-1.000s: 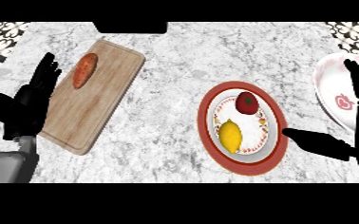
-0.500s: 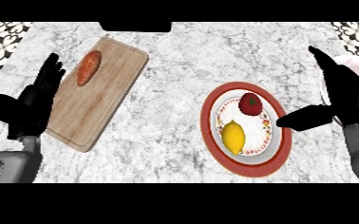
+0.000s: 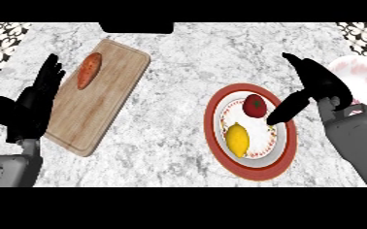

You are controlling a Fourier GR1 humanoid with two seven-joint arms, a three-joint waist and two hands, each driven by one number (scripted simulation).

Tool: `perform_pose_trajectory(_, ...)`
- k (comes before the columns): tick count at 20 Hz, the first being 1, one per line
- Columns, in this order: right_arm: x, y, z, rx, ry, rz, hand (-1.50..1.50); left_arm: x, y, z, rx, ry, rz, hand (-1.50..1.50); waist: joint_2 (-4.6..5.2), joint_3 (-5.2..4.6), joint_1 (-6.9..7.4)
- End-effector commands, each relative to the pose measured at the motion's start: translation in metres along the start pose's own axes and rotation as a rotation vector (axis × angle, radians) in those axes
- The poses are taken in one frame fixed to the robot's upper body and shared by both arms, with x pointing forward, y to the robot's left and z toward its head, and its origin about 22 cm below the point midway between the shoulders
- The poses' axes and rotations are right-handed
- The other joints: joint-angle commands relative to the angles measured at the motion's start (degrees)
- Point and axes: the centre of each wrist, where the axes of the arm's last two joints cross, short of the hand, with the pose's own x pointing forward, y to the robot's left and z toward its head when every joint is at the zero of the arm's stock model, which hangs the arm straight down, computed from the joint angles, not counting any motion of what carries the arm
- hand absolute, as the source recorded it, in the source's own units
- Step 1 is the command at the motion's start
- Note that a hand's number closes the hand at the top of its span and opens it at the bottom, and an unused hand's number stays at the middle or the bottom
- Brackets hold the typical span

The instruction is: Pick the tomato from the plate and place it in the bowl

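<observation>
Head view: the tomato sits at the far side of the red-rimmed plate, beside a lemon, on the marble desk. The right hand hovers spread — thumb just beside the fruit, holding nothing. The left hand rests open by the cutting board. The bowl peeks behind the right hand. Round, smooth, likely soft — best cupped around its sides.

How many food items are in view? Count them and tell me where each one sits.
3. The tomato and the lemon lie on the plate, tomato farther from the robot. The sweet potato lies on the cutting board. The bowl's inside is partly hidden.
</observation>
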Motion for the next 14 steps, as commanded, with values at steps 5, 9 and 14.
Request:
perform_pose_trajectory(5,0.005,0.027,-0.014,0.125,0.130,0.157,-1.50,-0.008,0.006,0.004,-0.004,0.017,-0.007,0.00,-0.16,0.00,-0.83)
perform_pose_trajectory(9,0.014,0.039,-0.032,0.008,0.108,0.216,-1.50,-0.002,0.009,-0.004,0.006,0.010,-0.005,0.00,-0.01,0.03,-0.53)
perform_pose_trajectory(14,0.013,0.042,-0.025,-0.019,0.098,0.219,-1.50,0.003,0.006,0.003,0.012,0.013,-0.012,0.00,-0.22,0.04,-0.97)
